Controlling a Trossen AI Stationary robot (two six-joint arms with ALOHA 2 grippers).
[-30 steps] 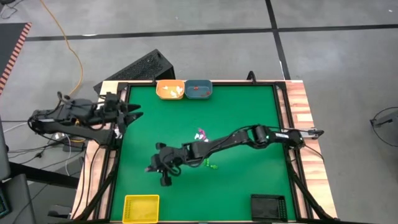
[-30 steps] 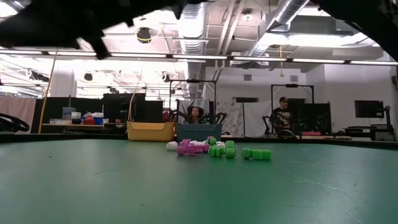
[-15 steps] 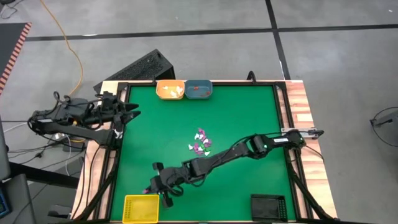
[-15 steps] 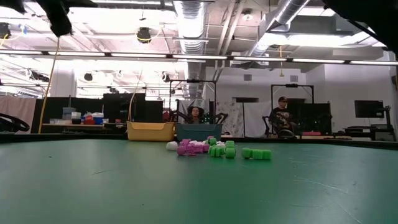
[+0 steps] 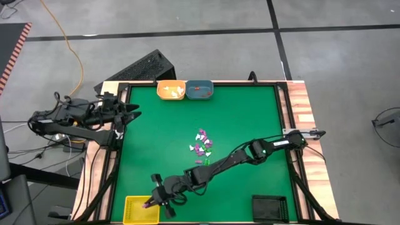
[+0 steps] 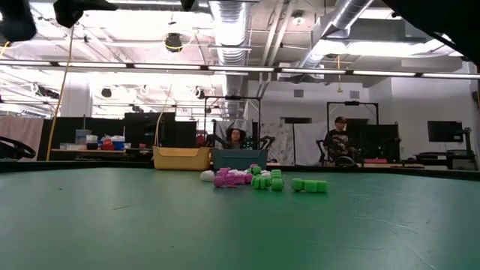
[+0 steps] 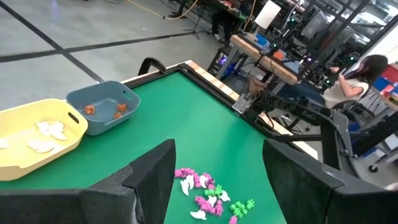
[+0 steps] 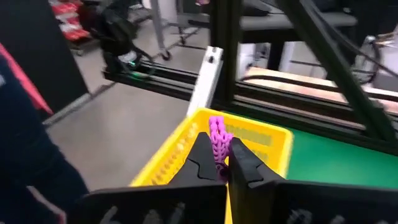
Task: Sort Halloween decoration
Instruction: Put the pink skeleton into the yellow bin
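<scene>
Right end effector (image 8: 219, 163) pinching purple trinket (image 8: 217, 138) above yellow tray (image 8: 264, 144).

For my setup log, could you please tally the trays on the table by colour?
Yellow tray: 1
Orange tray: 1
Blue tray: 1
Black tray: 1
Total: 4

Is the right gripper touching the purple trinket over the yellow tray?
Touching. The right wrist view shows the right gripper pinching the purple trinket between its fingers, above the yellow tray; the trinket sticks up from the closed fingertips.
</scene>
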